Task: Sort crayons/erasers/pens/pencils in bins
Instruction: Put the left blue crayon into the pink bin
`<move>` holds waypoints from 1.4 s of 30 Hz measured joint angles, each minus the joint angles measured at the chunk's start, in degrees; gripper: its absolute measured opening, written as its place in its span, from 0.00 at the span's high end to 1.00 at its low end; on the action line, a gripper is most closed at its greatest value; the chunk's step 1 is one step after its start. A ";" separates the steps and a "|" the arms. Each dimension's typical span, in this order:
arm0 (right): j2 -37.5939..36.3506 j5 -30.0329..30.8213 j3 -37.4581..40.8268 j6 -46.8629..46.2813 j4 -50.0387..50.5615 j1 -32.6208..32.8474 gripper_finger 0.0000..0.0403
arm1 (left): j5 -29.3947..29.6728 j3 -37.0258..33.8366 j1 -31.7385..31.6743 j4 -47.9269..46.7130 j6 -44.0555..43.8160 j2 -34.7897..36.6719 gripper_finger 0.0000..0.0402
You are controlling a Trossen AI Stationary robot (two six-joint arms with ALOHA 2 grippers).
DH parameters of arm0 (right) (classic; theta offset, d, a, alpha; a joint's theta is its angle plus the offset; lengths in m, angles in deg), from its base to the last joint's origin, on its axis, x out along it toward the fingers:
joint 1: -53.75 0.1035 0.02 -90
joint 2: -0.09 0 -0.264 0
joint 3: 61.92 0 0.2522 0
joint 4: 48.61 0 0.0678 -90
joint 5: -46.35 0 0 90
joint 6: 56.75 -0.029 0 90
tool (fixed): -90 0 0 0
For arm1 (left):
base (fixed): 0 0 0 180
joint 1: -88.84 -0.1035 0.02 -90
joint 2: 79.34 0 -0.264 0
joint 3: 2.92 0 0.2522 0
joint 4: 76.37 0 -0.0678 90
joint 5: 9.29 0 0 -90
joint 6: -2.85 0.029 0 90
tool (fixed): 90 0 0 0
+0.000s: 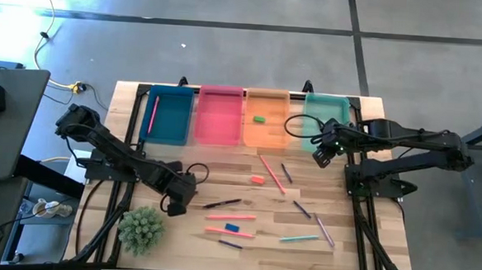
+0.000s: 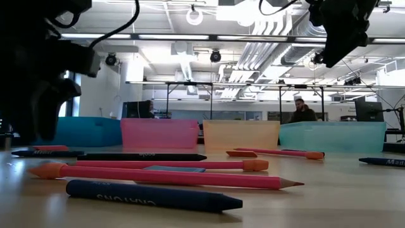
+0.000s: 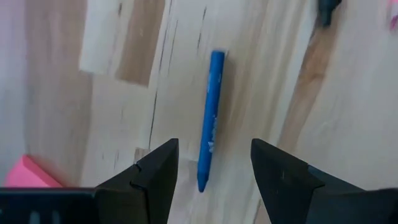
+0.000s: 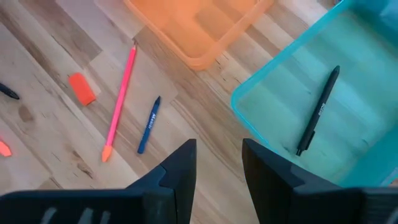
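Observation:
Four bins stand along the far edge: dark blue (image 1: pixel 168 115) with a pink pencil inside, pink (image 1: pixel 219 116), orange (image 1: pixel 267 118) holding a green eraser (image 1: pixel 258 118), and teal-green (image 1: pixel 325 115). My left gripper (image 3: pixel 214 149) is open and points down over a blue crayon (image 3: pixel 211 112) that lies flat on the wood between its fingers, untouched. My right gripper (image 4: pixel 219 149) is open and empty, hovering over the table by the teal-green bin's near corner (image 4: pixel 239 102). A black pen (image 4: pixel 317 112) lies in that bin. A pink-red eraser (image 4: pixel 81 88) and a blue eraser (image 1: pixel 232 228) lie on the table.
Pink pencils (image 1: pixel 272 174), a black pen (image 1: pixel 221 204), dark crayons (image 1: pixel 302 208), a teal stick (image 1: pixel 299 237) and a purple stick (image 1: pixel 325 230) lie scattered over the near half. A small green plant (image 1: pixel 141 229) stands at the near left, close to my left arm.

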 joint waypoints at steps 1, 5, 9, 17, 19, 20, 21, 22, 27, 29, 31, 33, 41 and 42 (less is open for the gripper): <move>-0.02 0.41 0.00 0.04 0.00 0.00 0.70 | -0.49 -0.77 -0.02 0.30 0.00 0.00 0.53; 0.00 0.83 -0.02 0.02 -0.41 0.00 0.70 | -0.71 -3.06 -0.02 1.71 -1.44 0.00 0.53; 0.00 0.83 -0.04 0.04 -0.88 0.00 0.70 | -0.99 -4.36 -0.17 3.65 -2.38 0.03 0.53; 0.00 0.83 -0.04 -0.19 -1.93 0.00 0.70 | -0.71 -5.36 -1.40 5.08 -0.47 0.26 0.53; 0.00 0.85 -0.04 -0.20 -2.19 0.00 0.70 | -1.03 -5.38 -1.90 5.10 0.31 0.23 0.55; 0.00 0.85 -0.04 -0.20 -2.19 0.00 0.70 | -1.07 -5.38 -2.13 5.10 0.69 0.22 0.56; 0.00 0.85 -0.04 -0.20 -2.19 0.00 0.70 | -1.19 -5.40 -2.30 5.08 1.11 0.22 0.58; 0.00 0.85 -0.04 -0.22 -2.19 0.00 0.70 | -1.29 -5.42 -2.43 5.08 1.53 0.16 0.60; 0.00 0.85 -0.04 -1.29 -2.19 0.00 0.70 | -1.25 -5.46 -2.58 5.42 3.89 0.13 0.68; 0.00 0.85 -0.04 -1.30 -2.19 0.00 0.70 | -1.14 -5.46 -2.58 5.61 4.48 0.11 0.72; 0.00 0.85 -0.04 -1.29 -2.19 0.00 0.70 | -1.06 -5.46 -2.58 5.81 4.78 0.11 0.75; 0.00 0.85 -0.04 -1.29 -2.19 0.00 0.70 | -1.01 -5.46 -2.58 6.03 4.79 0.11 0.78; 0.00 0.85 -0.04 -1.83 -2.19 0.00 0.70 | -0.60 -5.49 -2.62 7.21 4.73 0.07 0.92; 0.00 0.85 -0.04 -2.02 -2.16 0.00 0.70 | -0.57 -5.49 -2.62 7.22 4.70 0.07 0.94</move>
